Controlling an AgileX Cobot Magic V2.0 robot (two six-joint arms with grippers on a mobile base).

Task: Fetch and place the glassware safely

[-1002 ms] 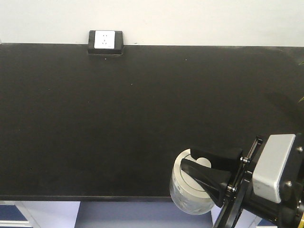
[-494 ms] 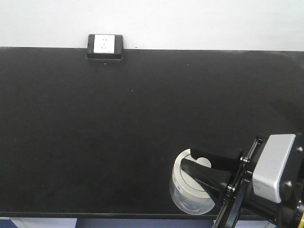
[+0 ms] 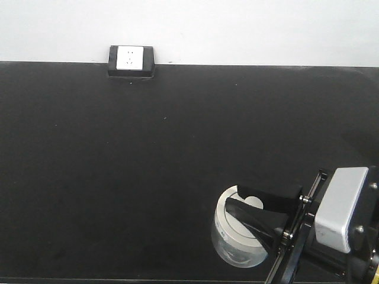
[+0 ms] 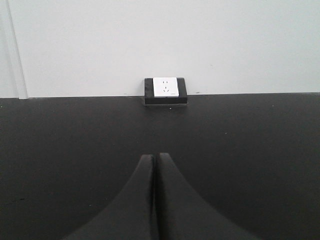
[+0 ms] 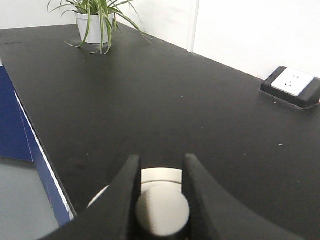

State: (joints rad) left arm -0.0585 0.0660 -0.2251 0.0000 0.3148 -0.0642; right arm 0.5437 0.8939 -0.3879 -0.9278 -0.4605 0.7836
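the right pincer [image 5: 161, 167] is closed on the knob [image 5: 162, 212] of the jar [image 3: 232, 239], one finger on each side. the jar is at 5 o'clock in the front view, over the near edge of the counter [image 3: 148, 165]; resting or lifted, i cannot tell. the left pincer [image 4: 153, 159] is fully closed and empty. a socket [image 3: 131, 59] stands at 11 o'clock on the far edge.
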